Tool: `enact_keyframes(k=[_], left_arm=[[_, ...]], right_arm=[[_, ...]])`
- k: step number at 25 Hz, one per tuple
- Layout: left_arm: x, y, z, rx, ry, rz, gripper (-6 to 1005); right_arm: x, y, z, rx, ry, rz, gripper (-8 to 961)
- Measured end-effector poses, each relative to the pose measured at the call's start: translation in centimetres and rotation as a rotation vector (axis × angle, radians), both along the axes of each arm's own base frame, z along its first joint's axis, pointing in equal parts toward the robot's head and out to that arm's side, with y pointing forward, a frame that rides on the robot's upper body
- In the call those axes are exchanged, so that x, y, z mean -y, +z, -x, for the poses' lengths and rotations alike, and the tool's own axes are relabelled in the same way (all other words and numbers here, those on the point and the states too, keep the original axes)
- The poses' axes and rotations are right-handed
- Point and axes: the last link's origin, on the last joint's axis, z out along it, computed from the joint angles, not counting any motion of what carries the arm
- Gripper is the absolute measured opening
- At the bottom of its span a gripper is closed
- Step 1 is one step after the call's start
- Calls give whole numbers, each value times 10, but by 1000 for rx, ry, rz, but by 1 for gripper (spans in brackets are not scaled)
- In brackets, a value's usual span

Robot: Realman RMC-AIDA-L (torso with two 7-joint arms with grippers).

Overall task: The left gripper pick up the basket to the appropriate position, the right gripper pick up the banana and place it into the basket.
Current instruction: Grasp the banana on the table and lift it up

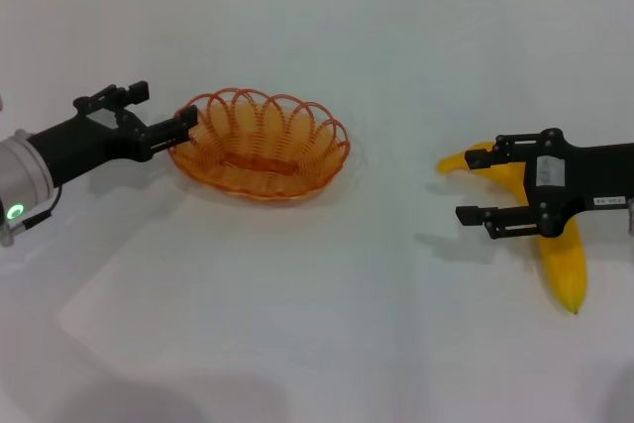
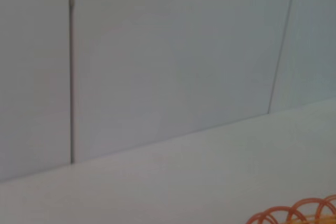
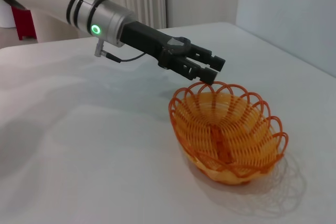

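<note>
- The basket (image 1: 261, 146), an oval of orange looped wire with a scalloped rim, sits on the white worktop (image 1: 297, 324) left of centre, nearer the far edge than the near one.
- It holds nothing.
- In the right wrist view the basket (image 3: 228, 132) stands upright on the worktop, its wire casting a fine shadow beside it.
- The left wrist view catches only a few orange loops of the basket rim (image 2: 299, 212) at one corner, with the worktop and a pale panelled wall (image 2: 168, 51) behind.
- The left gripper (image 1: 186, 126) reaches in from the left edge of the worktop, its black fingertips right at the rim on the basket's left end.
- In the right wrist view the left gripper (image 3: 210, 69) has its fingers open at the rim loops; whether wire is actually between them I cannot tell.
- The banana (image 1: 565, 260), bright yellow and curved, lies near the right edge of the worktop, well apart from the basket, one end pointing to the near edge.
- The right gripper (image 1: 490, 185) hovers over the banana's middle with its two black fingers spread wide and nothing between them.
</note>
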Motion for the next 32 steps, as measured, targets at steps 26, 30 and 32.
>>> enact_keyframes(k=[26,30,32], left_arm=[[77,12,36,-54,-169,59,845],[78,11,37,-55,-169,63,845],[78,11,37,-55,-169,63,845]], right_arm=[[-6,12,4,-42,-24,-166,741],[-15,20,4,-15,-78,-205,741],[-17,25,9,3,-93,-206,741]])
